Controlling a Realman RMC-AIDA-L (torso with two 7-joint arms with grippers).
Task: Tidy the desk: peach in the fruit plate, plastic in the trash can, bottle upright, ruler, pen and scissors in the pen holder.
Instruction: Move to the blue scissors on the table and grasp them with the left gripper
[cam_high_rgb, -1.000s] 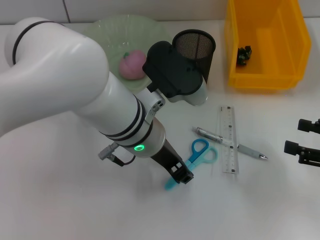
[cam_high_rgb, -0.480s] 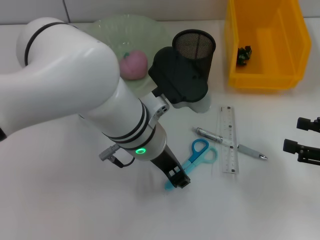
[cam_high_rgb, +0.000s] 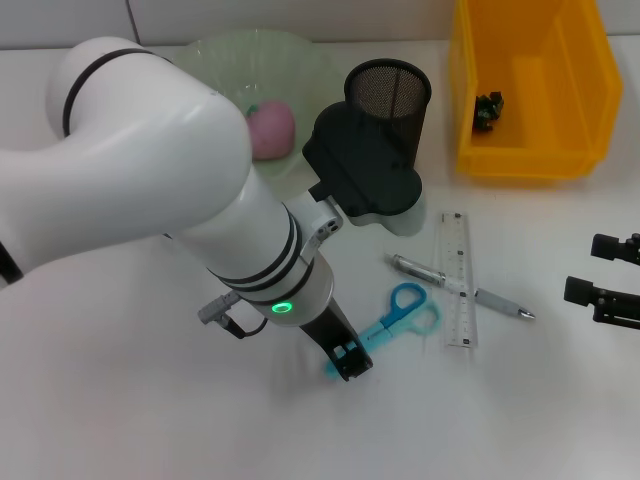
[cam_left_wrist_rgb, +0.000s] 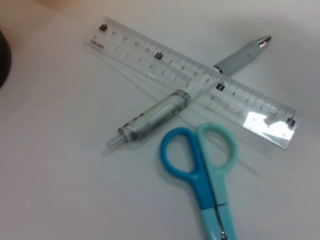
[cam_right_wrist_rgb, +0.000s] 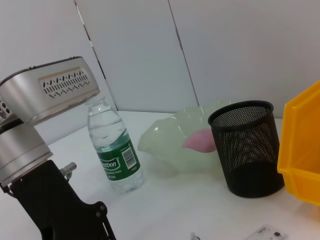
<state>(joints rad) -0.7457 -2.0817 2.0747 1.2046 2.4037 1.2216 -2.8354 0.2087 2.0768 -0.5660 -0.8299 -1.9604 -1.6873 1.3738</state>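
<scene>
The left gripper (cam_high_rgb: 346, 362) has dragged the scissors (cam_high_rgb: 392, 318) slightly. Its grip state cannot be told — verify before lifting. The right gripper (cam_high_rgb: 603, 277) sits parked, open.

The head camera looks steeply down on the white surface (cam_high_rgb: 120, 400) from above. The left wrist camera faces down, very close to the scissors (cam_left_wrist_rgb: 205, 170), ruler (cam_left_wrist_rgb: 190, 82) and pen (cam_left_wrist_rgb: 165, 112), which the head view also shows. The right wrist camera sits low, looking level across the surface at the pen holder (cam_right_wrist_rgb: 247, 147), shared with the head view.
</scene>
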